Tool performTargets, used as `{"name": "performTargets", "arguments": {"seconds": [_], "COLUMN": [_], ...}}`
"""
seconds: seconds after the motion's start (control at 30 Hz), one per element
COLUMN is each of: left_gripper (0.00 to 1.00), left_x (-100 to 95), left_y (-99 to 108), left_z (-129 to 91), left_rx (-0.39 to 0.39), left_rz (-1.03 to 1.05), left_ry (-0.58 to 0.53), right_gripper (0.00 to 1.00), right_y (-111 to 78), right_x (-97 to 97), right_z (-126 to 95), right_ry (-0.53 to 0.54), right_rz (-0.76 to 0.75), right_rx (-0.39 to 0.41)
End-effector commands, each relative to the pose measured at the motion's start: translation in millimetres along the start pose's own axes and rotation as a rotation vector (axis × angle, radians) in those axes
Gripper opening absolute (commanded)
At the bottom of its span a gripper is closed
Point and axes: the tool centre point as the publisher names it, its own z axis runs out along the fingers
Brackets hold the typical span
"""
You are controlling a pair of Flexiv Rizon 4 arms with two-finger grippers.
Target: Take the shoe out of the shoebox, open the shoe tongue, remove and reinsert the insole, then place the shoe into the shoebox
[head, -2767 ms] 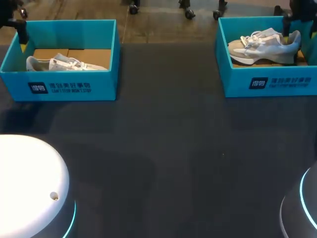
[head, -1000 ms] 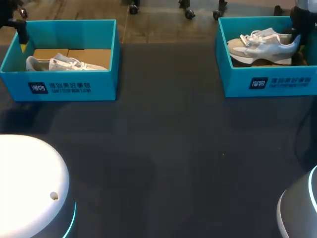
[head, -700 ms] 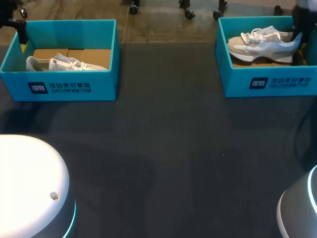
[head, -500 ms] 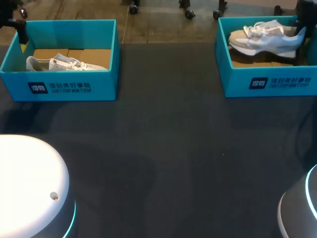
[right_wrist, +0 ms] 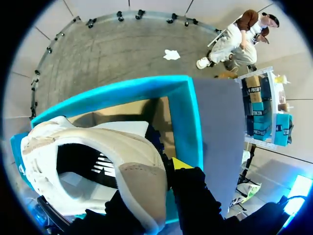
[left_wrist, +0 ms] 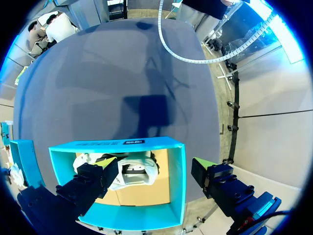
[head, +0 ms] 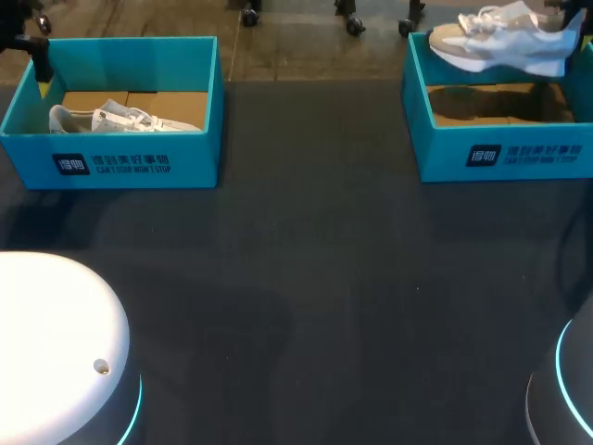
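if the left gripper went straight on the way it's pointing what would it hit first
Most likely the white shoe lying in the teal shoebox ahead of the open left gripper. The shoe sits nearer one finger, so the box's cardboard floor could come first; depth is unclear.

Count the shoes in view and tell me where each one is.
2. The first shoe lies inside the left shoebox. The second shoe is held by the right gripper above the right shoebox. None appears hidden.

Left shoebox (head: pixel 111 165) holds a shoe (head: pixel 116 119) — another shoe (head: pixel 505 42) hangs above the right shoebox (head: pixel 505 156).
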Motion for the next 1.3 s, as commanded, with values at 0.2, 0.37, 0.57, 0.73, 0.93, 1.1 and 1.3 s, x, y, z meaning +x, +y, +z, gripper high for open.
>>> {"name": "performTargets", "arguments": {"seconds": [0.2,0.37,0.57,0.73,0.93,1.1,1.3], "left_gripper": [1.00,1.00,1.00,1.00,1.00,1.00,1.00], "left_x": [0.1,0.1,0.1,0.1,0.1,0.1,0.1], "left_y": [0,0,0,0,0,0,0], "left_z": [0,0,0,0,0,0,0], "left_rx": [-0.001,-0.001,-0.001,-0.001,-0.001,-0.001,-0.001], "left_rz": [0.000,0.000,0.000,0.000,0.000,0.000,0.000], "left_ry": [0.002,0.002,0.002,0.002,0.002,0.002,0.002], "right_gripper": [0.00,0.00,0.00,0.00,0.00,0.00,0.00], "right_y": [-53.5,-76.9,-120.2,-161.3,-199.8,-223.9,-259.6], "right_x": [5.7,19.2,49.6,74.8,104.6,121.6,126.0], "right_z": [-83,-110,-132,-151,-161,-159,-152], "right_ry": [-0.057,-0.076,-0.084,-0.086,-0.109,-0.127,-0.137], "right_rz": [0.012,0.009,0.007,0.008,0.031,0.022,-0.004], "right_rx": [-0.084,-0.104,-0.148,-0.188,-0.194,-0.198,-0.225]}}
